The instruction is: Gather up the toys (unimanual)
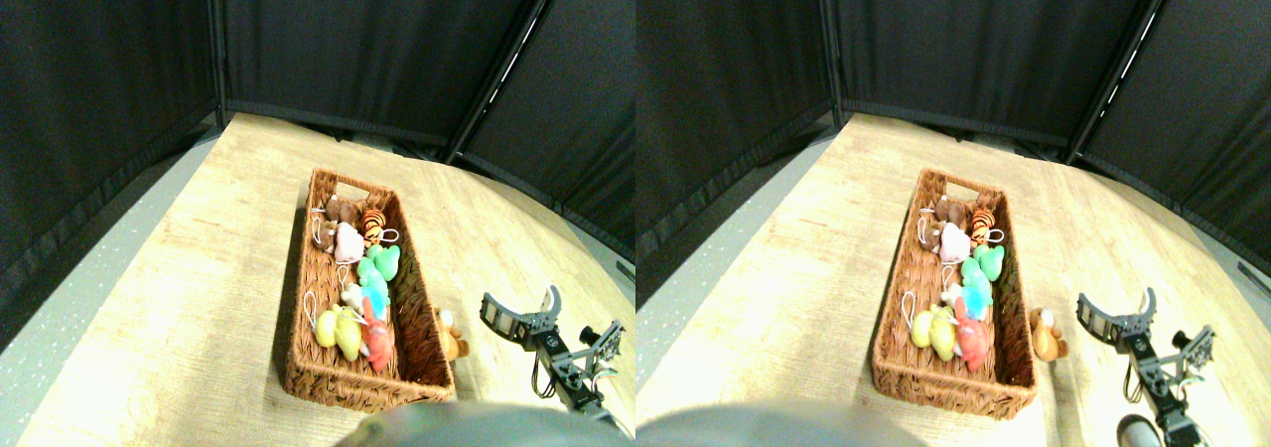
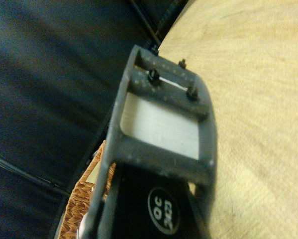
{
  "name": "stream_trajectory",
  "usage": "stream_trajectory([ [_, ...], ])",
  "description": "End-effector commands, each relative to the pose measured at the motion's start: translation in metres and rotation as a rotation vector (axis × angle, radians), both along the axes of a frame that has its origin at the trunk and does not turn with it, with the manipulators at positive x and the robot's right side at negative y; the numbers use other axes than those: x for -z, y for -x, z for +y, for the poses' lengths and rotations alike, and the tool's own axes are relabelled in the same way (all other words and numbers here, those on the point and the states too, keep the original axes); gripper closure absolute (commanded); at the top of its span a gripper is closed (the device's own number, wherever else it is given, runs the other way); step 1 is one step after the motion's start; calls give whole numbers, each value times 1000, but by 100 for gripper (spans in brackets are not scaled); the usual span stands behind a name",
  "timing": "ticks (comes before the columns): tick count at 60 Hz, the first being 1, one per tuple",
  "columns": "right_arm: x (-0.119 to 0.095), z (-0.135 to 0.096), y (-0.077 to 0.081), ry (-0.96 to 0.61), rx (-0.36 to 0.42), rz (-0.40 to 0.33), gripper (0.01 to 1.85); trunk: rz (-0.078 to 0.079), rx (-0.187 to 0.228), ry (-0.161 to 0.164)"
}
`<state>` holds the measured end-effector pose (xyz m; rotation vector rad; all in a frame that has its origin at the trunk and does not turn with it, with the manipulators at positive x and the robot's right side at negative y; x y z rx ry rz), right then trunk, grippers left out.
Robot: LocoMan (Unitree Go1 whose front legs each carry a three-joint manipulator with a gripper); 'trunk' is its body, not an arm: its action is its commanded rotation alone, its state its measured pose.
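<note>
Several toys lie in a brown wicker basket (image 1: pixel 299 268) in the middle of the table: a brown one (image 1: pixel 343 209), an orange striped one (image 1: pixel 373 225), a pink one (image 1: pixel 348 242), a green one (image 1: pixel 382 262), a blue-white one (image 1: pixel 372 296), a yellow one (image 1: pixel 338 333) and a red-orange one (image 1: pixel 377 340). One orange-brown toy (image 1: pixel 449 334) lies on the table just outside the basket's right wall. My right gripper (image 1: pixel 523 306) hovers to the right of that toy, apart from it, open and holding nothing. In the wrist view a corner of the basket (image 2: pixel 81 199) shows beside the jaw frame.
The basket sits on a light wooden tabletop (image 1: pixel 218 268). Black curtain panels (image 1: pixel 348 40) close off the back and both sides. A grey speckled floor strip (image 1: pixel 60 318) runs along the table's left edge.
</note>
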<state>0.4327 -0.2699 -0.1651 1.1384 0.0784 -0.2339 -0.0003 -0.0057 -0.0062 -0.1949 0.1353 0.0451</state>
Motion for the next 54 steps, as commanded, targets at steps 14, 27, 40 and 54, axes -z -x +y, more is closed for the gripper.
stream_trajectory([
  [14,2,22,16,-114,6,1,101,-20,2,50],
  [27,15,35,26,-158,6,57,101,-19,-19,62],
  [40,40,47,27,-183,-8,113,100,-18,-27,63],
  [54,65,46,13,-253,-34,152,95,-7,-56,60],
])
